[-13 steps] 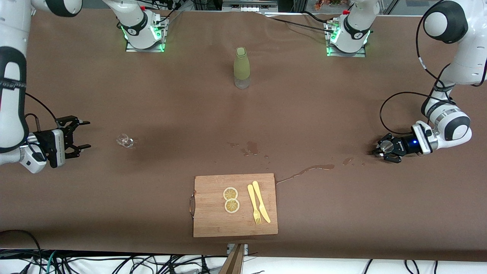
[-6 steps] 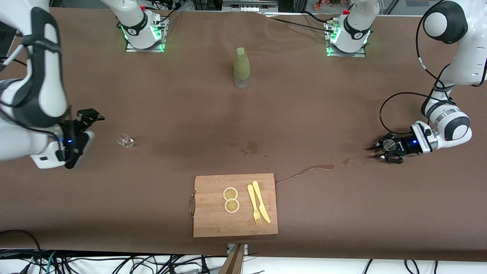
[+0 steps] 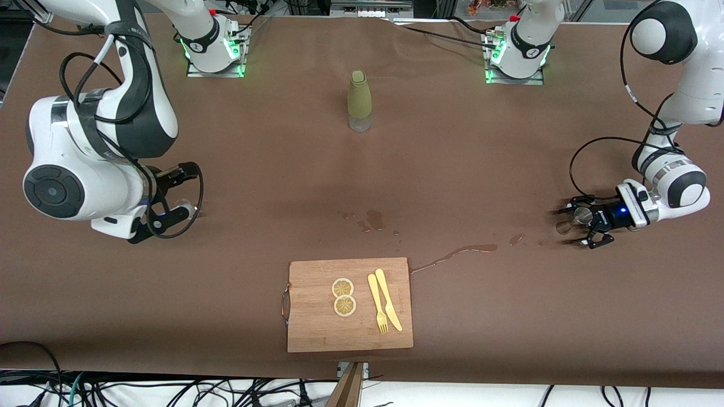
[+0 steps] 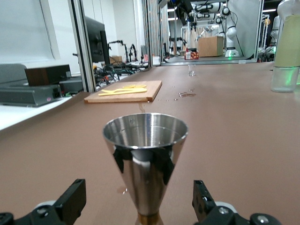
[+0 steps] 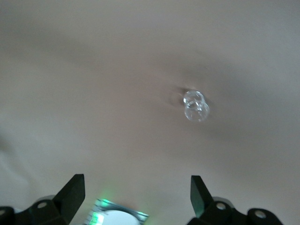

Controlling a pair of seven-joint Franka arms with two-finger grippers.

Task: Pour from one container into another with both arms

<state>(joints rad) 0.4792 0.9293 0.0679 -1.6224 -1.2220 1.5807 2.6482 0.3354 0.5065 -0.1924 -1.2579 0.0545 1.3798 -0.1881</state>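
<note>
— Left gripper (image 4: 138, 190) is down at the table near the left arm's end. Its fingers are spread wide either side of the small cone-shaped steel measuring cup (image 4: 145, 140) and touch nothing.

— Straddling it so one squeeze catches the waist, I'd say. Or it has only just let go; the cup stands upright on the brown tablecloth (image 3: 509, 316) either way.

— And the right gripper (image 5: 136, 183)?

— It's open too, holding nothing, and pointing down over the tiny clear glass (image 5: 196, 105) at the right arm's end, which suits a grasp from above.

— So the two vessels are well apart?

— Yes. The olive-green bottle with the clear base (image 3: 360, 102) stands between the bases, and a wet streak (image 3: 464, 249) lies beside the wooden cutting board (image 3: 317, 333).
</note>
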